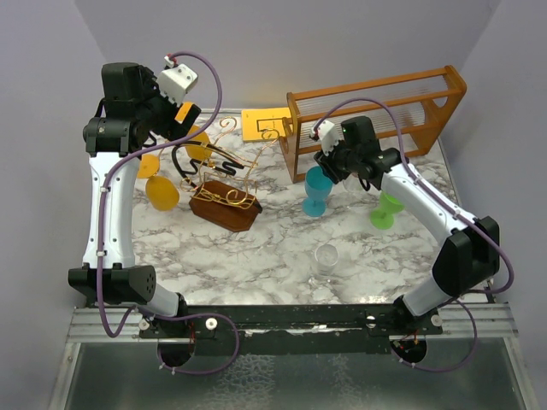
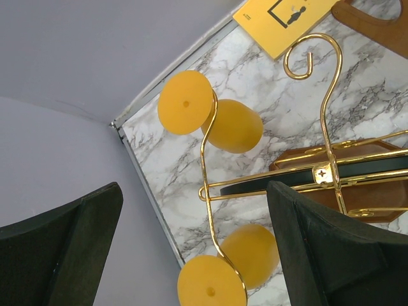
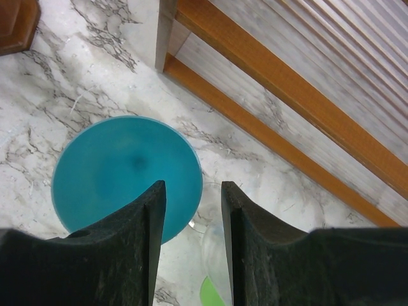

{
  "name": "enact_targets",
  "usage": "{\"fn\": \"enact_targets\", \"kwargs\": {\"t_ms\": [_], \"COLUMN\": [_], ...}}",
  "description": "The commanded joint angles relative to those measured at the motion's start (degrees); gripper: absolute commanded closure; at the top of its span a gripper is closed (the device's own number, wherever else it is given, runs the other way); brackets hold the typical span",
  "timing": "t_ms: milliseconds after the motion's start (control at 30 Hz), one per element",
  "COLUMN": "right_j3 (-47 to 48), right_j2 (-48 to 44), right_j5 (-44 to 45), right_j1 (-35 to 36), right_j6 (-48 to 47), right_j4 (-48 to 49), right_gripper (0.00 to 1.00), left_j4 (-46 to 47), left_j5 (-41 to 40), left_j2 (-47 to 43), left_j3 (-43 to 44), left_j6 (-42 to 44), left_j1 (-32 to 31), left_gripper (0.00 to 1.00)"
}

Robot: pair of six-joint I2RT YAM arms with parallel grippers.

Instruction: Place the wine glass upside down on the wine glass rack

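The rack stood far left on the worktop. It carried a yellow glass and a second yellow glass, both upside down. The left jaws gaped wide beside it, holding nothing. The teal glass stood upright just near of the wooden frame, well apart from the rack. The right jaws hung over it, partly apart, gripping nothing. Only the top view showed most of the green glass and all of the near clear glass. Only the left wrist view showed the yellow stems caught in the gold wire.
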Motion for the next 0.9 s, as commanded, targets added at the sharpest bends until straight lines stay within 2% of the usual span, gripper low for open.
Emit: {"fn": "enact_targets", "kwargs": {"t_ms": [0,133,233,567,867], "right_j3": [0.8,0.8,1.4,5.5,8.4], "right_j2": [2.8,3.7,4.1,4.4,-1.9], "right_j5": [4.1,2.0,-0.9,-5.5,-15.1], "right_j1": [0.4,0.4,0.4,0.4,0.4], "right_j6": [-0.3,-0.3,0.0,0.4,-6.6], "right_j4": [1.3,1.0,-0.1,-2.9,-8.8], "right_gripper": [0.59,0.60,0.64,0.99,0.99], "left_j4": [-0.5,-0.6,-0.6,0.0,1.6], "left_j5": [1.8,1.8,1.9,2.4,2.4], "left_j2": [-0.3,-0.4,-0.5,-1.4,0.0], "left_j3": [0.1,0.1,-0.1,-0.7,3.6], "left_j6": [0.8,1.0,1.1,1.7,-4.9], "left_j1": [-0.2,-0.3,-0.2,-0.3,-0.2], "left_gripper": [0.01,0.01,0.01,0.01,0.01]}}
